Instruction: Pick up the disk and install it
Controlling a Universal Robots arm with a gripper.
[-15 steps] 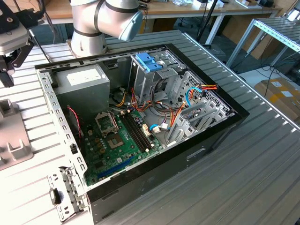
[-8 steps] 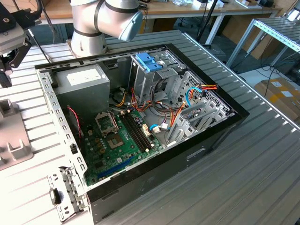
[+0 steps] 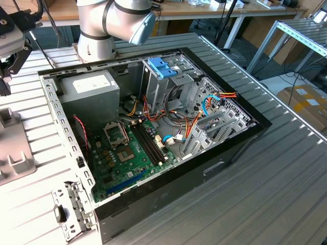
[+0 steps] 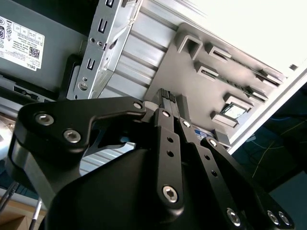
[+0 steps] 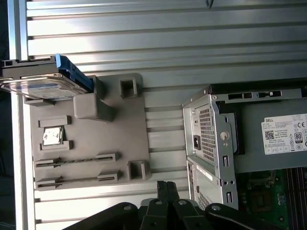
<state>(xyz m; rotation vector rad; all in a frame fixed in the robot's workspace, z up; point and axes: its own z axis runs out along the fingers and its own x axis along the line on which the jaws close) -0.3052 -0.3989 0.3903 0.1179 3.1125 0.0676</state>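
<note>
We find the gripper point(image 5: 166, 186) closed and empty, fingers point(image 4: 164, 96) pressed together. The disk point(image 5: 45, 81) rests on the grey fixture point(image 5: 124, 139), well apart.

Disk point(image 5: 44, 80) on fixture plate point(image 5: 96, 136), computer case point(image 5: 211, 139) beside plate, both on table point(image 5: 144, 38)

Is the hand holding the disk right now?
No, the disk sits on the grey holder plate, well apart from the hand.
</note>
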